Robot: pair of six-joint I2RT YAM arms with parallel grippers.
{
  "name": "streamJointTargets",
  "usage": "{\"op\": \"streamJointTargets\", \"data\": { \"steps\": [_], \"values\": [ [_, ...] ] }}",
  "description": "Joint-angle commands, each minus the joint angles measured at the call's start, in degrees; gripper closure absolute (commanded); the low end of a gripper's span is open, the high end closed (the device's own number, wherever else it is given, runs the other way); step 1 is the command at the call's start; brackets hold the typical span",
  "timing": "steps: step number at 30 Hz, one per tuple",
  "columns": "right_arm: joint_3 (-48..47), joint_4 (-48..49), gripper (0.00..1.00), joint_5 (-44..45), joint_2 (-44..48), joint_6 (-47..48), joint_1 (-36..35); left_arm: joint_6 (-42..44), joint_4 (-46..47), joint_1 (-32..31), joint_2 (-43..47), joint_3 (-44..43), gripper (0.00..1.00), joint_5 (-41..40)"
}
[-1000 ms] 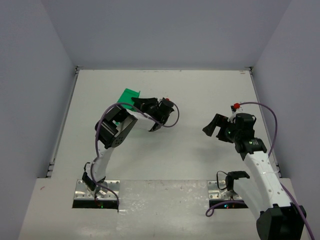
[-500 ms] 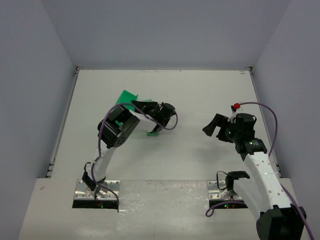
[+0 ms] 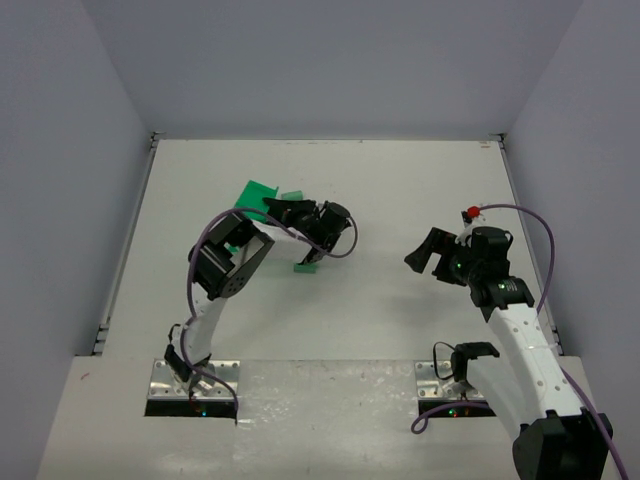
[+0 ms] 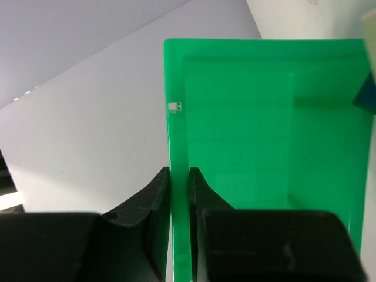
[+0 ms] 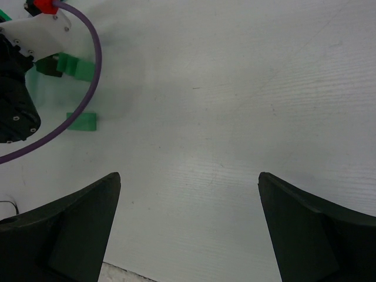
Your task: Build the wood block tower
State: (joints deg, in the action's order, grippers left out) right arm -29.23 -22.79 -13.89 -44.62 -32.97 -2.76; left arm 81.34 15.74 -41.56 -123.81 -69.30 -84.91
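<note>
Since a second ago, a pale green block is being shown out on the table just right of the green plastic bin. A second pale green block is being left lower down, centre-left of the overhead frame, both loose and unstacked. The bin's thin wall is being clamped tight by the left gripper. A dark blue piece is being glimpsed against the bin's inside at that wrist view's right edge. The right gripper is being held spread wide over bare table, gripping nothing.
</note>
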Motion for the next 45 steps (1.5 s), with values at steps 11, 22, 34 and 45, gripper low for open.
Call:
{"op": "streamJointTargets", "data": {
  "steps": [11,22,34,45],
  "values": [
    [-0.3,1.1,0.01,0.7,1.2,0.0,0.0,-20.7,-8.8,10.0,22.3,-2.2,1.00,14.1],
    [0.1,2.6,0.01,-0.7,-0.6,-0.3,0.0,-64.0,-36.2,25.1,24.7,-19.6,1.00,45.4],
    [-0.2,2.9,0.01,-0.9,-2.2,-0.2,0.0,-56.9,-36.6,33.5,22.8,-13.0,1.00,66.9],
    [-0.1,2.1,0.01,-0.1,-1.1,-0.3,0.0,-56.0,-42.9,35.6,11.0,-18.5,1.00,64.0]
  ]
}}
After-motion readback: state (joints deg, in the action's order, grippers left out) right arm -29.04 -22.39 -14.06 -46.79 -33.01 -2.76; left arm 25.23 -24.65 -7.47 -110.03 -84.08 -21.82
